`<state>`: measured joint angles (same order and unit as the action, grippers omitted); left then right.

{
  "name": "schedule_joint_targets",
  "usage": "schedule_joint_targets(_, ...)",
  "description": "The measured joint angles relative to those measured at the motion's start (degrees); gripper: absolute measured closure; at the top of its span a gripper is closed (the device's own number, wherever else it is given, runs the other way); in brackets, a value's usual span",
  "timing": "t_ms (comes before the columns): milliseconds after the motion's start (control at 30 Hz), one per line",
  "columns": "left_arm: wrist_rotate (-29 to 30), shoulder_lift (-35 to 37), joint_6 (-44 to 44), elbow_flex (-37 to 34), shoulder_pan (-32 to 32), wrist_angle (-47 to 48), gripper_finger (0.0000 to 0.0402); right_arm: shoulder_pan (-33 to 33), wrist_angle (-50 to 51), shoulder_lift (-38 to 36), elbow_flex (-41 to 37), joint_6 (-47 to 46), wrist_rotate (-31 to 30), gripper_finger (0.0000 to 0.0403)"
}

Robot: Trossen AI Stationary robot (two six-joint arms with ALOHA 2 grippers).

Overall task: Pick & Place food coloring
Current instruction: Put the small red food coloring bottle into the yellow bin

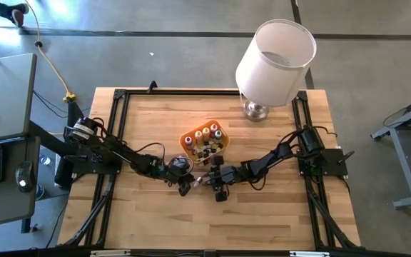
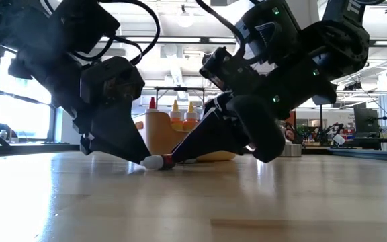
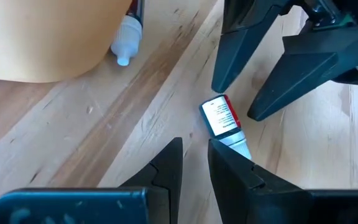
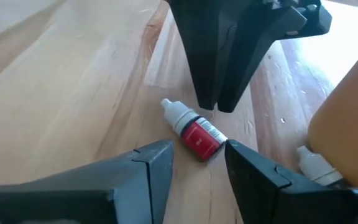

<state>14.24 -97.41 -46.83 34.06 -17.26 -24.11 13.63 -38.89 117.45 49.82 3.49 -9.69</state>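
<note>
You're at the pick step: one red food coloring bottle [image 4: 192, 133] lies on its side on the wooden table [image 1: 277, 214], loose, white cap end pointing away from the orange tray [image 1: 191, 135]. In the high view it sits at about 6 o'clock from the tray, just beside it, between both grippers.

Right gripper [image 4: 197, 158] is low over the bottle with its fingers spread apart and nothing between them; the bottle's base lies right at the gap, not yet inside. Left gripper [image 3: 194, 158] faces it from the other side, fingers nearly together with only a narrow slit, holding nothing, tips just short of the bottle's cap.

Most of the rest of the food coloring [image 1: 207, 139] is in the tray. A second bottle [image 3: 128, 37] lies on the table against the tray wall.

Next, in my read: pick one arm. The right looks better set, so ease it forward so the fingers straddle the red body, then close. Back the left off first, since the two sets of fingertips are crowded and could collide or roll the bottle.
</note>
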Motion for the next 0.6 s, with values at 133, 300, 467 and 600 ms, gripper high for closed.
schedule_joint_targets(133, 0.02, 0.00, 0.00, 0.00, 0.00, -0.01, 0.0328, 0.00, -0.02, 0.00, 0.00, 0.75, -1.26, 0.0263)
schedule_joint_targets(300, 0.02, 0.00, 0.02, 0.00, 0.00, -0.02, 0.0328, -0.15, -2.86, 0.00, -0.02, 4.13, 2.66, 0.0263)
schedule_joint_targets(467, -0.72, 0.00, 0.15, 0.00, 0.00, -0.14, 0.0328, -0.34, -4.78, 0.00, 0.00, 9.64, 4.22, 0.0263)
schedule_joint_targets(600, -0.22, 0.00, -0.04, 0.00, 0.00, -0.09, 0.0328, -1.95, -1.99, 0.00, 1.50, 9.82, 7.95, 0.0263)
